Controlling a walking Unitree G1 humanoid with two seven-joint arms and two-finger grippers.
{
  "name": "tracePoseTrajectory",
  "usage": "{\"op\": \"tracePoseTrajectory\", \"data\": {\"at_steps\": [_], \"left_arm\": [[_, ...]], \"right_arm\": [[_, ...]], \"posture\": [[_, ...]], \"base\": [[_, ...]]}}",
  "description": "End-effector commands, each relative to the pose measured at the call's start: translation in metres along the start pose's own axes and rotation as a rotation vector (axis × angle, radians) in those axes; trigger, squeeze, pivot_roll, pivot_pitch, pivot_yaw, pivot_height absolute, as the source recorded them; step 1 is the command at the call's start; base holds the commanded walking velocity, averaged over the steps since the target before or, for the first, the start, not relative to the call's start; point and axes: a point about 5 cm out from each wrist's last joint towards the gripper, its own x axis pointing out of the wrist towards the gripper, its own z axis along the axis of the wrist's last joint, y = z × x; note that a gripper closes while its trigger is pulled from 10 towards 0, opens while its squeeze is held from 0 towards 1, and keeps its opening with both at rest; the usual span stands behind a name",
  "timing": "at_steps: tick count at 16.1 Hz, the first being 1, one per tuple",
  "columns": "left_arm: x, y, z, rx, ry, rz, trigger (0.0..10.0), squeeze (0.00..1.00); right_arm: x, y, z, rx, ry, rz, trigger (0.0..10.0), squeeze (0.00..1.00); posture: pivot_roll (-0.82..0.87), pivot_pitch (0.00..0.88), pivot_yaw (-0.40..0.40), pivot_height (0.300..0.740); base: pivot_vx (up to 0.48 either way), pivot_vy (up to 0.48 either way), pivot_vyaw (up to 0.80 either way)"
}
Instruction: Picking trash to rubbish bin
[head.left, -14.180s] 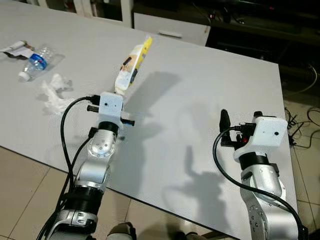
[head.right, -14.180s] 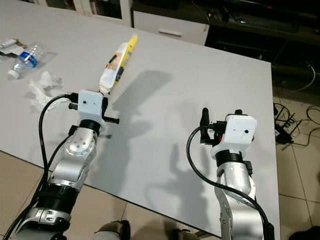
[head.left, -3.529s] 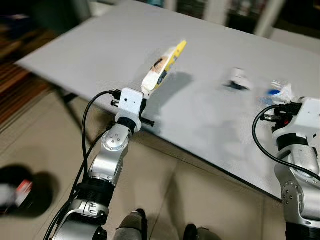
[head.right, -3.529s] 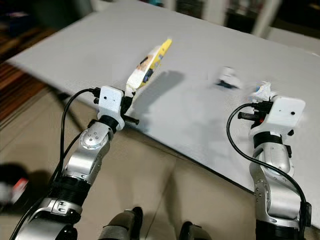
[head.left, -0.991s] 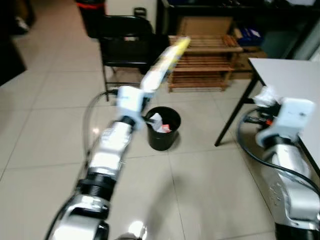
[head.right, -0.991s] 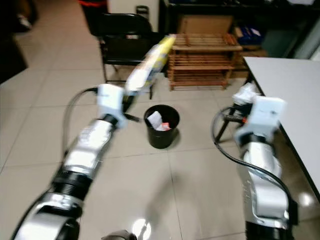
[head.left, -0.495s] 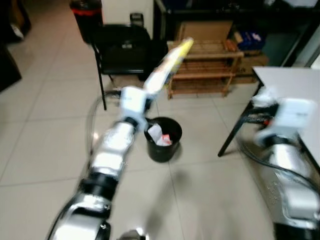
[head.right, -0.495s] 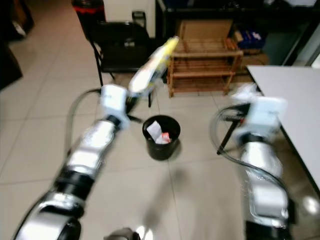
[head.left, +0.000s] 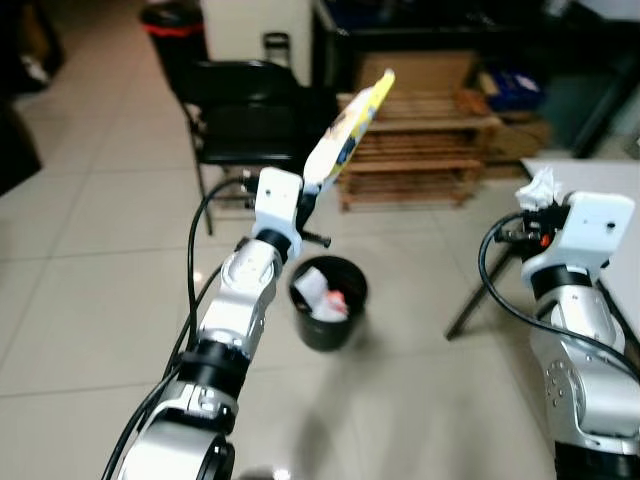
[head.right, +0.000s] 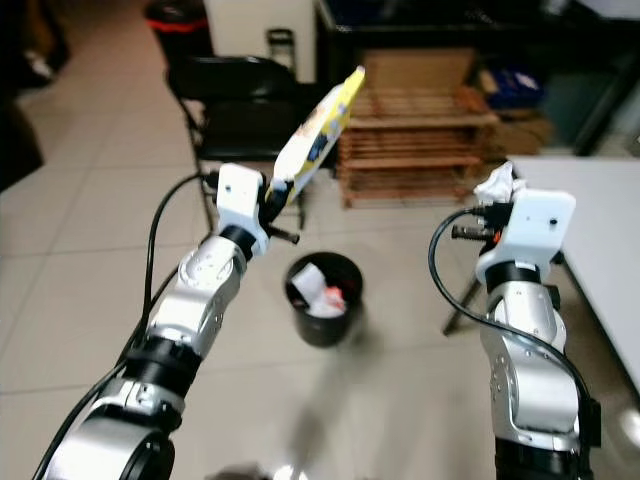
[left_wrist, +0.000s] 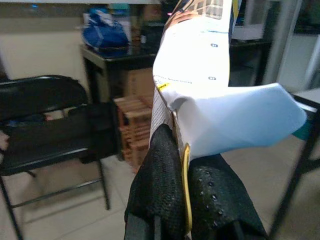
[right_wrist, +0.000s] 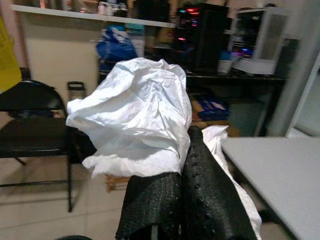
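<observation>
Nearest, two silver arms reach forward over a tiled floor. Since half a second ago the bin has slid lower and closer in the head views, which means the robot has walked nearer, not that the bin moved; the drop-off looks close.

The left gripper (head.left: 308, 196) has its fingers pinched shut on the bottom edge of a yellow and white snack packet (head.left: 346, 136), which stands up and tilts toward one o'clock. The right gripper (head.right: 487, 222), at three o'clock, is closed on a crumpled white tissue (head.right: 497, 183); both loads are held as they were a second ago.

Just beyond the left gripper, at about six o'clock from it, a black rubbish bin (head.left: 329, 303) stands on the floor with some paper scraps already inside. Neither load is above its mouth yet.

Farther off are a black folding chair (head.left: 235, 105) at eleven o'clock and a wooden rack (head.left: 430, 150) at one o'clock. The white table (head.right: 605, 230) is cut off at the right edge. The left gripper's fingers are visible beside its wrist housing in the head views, and the dark shelves at the back are too blurred to read.
</observation>
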Motion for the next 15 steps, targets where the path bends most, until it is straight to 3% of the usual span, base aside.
{"op": "tracePoseTrajectory", "data": {"at_steps": [1, 15], "left_arm": [[-0.0029, 0.0081, -0.0037, 0.002, 0.016, 0.025, 10.0, 0.0], [-0.0037, 0.0045, -0.0101, -0.013, 0.038, 0.025, 10.0, 0.0]], "right_arm": [[0.0003, 0.0051, 0.0029, 0.001, -0.014, 0.017, 10.0, 0.0], [-0.002, 0.0091, 0.0086, -0.014, -0.044, 0.017, 10.0, 0.0]], "posture": [[0.16, 0.097, -0.007, 0.74], [0.14, 0.105, -0.014, 0.74]], "base": [[0.469, 0.0, 0.0], [0.47, 0.0, 0.0]]}}
